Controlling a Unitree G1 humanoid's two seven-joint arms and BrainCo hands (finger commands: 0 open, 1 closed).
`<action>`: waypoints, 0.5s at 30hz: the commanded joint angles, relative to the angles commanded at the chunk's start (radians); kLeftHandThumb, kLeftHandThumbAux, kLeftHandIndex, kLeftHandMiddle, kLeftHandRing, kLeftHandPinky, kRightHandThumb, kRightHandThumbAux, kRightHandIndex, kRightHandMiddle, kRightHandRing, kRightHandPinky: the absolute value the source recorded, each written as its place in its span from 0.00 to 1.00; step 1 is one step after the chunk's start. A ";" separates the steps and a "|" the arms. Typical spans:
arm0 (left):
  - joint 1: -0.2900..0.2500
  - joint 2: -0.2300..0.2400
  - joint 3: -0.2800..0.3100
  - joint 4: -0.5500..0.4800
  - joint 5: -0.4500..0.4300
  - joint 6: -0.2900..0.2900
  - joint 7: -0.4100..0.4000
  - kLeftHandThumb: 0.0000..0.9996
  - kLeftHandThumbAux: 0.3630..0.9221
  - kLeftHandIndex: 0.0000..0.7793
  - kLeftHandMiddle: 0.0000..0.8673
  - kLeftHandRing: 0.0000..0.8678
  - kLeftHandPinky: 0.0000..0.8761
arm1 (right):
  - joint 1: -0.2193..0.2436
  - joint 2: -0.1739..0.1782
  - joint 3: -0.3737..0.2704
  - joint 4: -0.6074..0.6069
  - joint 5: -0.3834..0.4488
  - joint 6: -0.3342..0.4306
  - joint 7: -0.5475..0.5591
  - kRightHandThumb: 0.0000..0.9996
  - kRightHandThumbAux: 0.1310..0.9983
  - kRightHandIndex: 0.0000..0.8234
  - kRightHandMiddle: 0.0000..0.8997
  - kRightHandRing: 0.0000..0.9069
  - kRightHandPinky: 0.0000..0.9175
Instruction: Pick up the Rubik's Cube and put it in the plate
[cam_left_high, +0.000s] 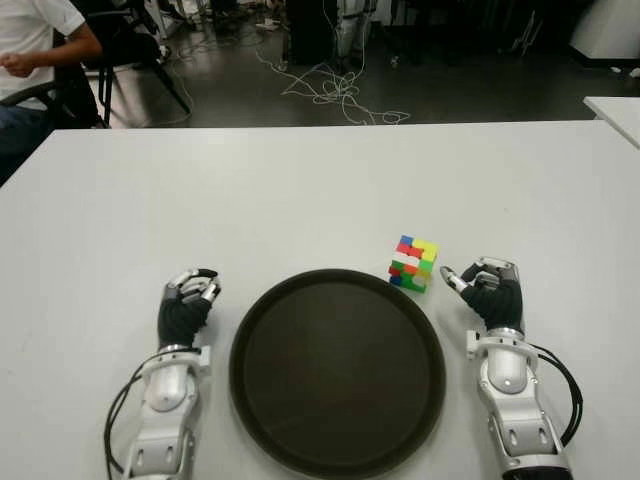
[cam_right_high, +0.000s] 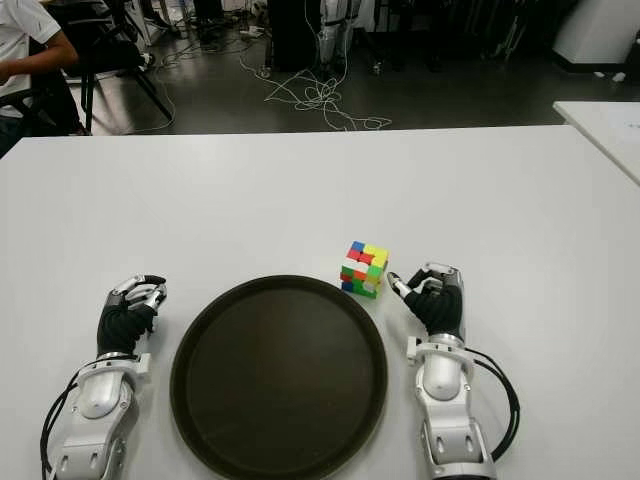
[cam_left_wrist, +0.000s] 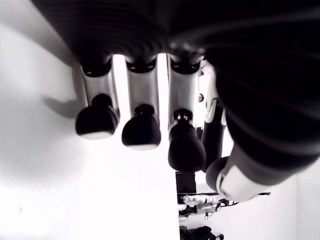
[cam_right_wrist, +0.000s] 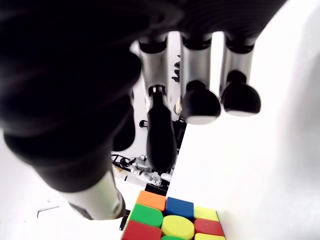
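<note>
The Rubik's Cube (cam_left_high: 413, 263) stands on the white table (cam_left_high: 250, 190), just past the far right rim of the round dark plate (cam_left_high: 338, 375), which holds nothing. My right hand (cam_left_high: 470, 282) shows a few centimetres to the right of the cube, not touching it, fingers curled in. In the right wrist view the cube (cam_right_wrist: 170, 222) lies beyond the thumb, outside the hand. My left hand (cam_left_high: 190, 292) shows beside the plate's left rim, idle; its fingers (cam_left_wrist: 141, 132) hang loosely and hold nothing.
A seated person (cam_left_high: 30, 50) and a chair are beyond the table's far left corner. Cables (cam_left_high: 335, 90) lie on the floor behind the table. Another white table's corner (cam_left_high: 615, 110) shows at the far right.
</note>
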 joint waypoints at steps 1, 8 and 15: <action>0.000 -0.002 0.001 -0.002 -0.001 0.001 0.001 0.71 0.61 0.57 0.94 0.95 0.94 | 0.000 0.001 -0.001 0.000 0.001 -0.002 -0.001 0.24 0.82 0.93 0.93 0.93 0.92; 0.001 -0.007 0.003 -0.007 -0.004 0.004 0.005 0.71 0.61 0.57 0.94 0.96 0.95 | -0.002 0.011 -0.008 0.003 0.013 -0.012 -0.006 0.24 0.82 0.93 0.93 0.93 0.92; 0.000 -0.014 0.008 -0.012 -0.007 0.020 0.013 0.71 0.61 0.57 0.94 0.96 0.95 | -0.003 0.017 -0.012 -0.005 0.017 0.014 -0.003 0.24 0.83 0.91 0.92 0.93 0.92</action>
